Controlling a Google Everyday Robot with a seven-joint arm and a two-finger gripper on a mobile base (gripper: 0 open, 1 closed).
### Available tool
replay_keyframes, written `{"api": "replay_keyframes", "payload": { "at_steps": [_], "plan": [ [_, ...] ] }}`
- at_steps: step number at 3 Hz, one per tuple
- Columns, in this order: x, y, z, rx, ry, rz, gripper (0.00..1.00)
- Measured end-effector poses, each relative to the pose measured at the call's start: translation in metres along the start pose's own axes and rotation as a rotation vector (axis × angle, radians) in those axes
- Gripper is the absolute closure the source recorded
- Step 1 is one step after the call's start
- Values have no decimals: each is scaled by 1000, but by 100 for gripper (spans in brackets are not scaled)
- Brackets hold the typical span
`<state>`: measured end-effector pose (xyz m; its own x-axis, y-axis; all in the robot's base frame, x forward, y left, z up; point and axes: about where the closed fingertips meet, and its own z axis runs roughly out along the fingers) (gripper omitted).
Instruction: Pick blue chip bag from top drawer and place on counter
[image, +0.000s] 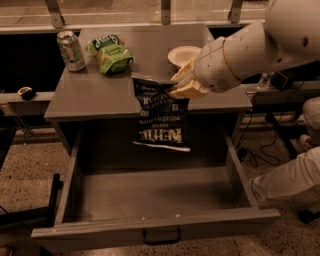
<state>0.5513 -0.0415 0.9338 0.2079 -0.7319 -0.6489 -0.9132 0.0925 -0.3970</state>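
We see the gripper (176, 86) at the front edge of the counter (90, 92), its pale fingers (186, 91) clamped together on the top edge of the bag (161, 125). The bag is pinched at its crumpled upper right corner and the rest of it hangs straight down below the fingers (the white lettering reads upside down). Its top edge sits well above the counter's front lip, to the left of the fingers, and its lower part dangles in front of the cabinet, above the drawer (150, 225). The drawer stands pulled out well below the fingers, and the bag's bottom edge is clear of its floor. A dark handle (161, 237) shows on the front panel. Just behind the fingers a small pale plate (182, 54) rests on the counter. Further back and to the left of them we find a green bag (111, 51), and beyond it, at the far left corner, a can (70, 50) stands upright.
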Motion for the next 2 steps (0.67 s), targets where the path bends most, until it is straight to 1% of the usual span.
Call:
{"api": "replay_keyframes", "payload": {
  "at_steps": [1, 2],
  "plan": [
    [-14, -46, 46, 72, -173, 74, 100],
    [-26, -71, 68, 115, -249, 103, 100]
  ]
}}
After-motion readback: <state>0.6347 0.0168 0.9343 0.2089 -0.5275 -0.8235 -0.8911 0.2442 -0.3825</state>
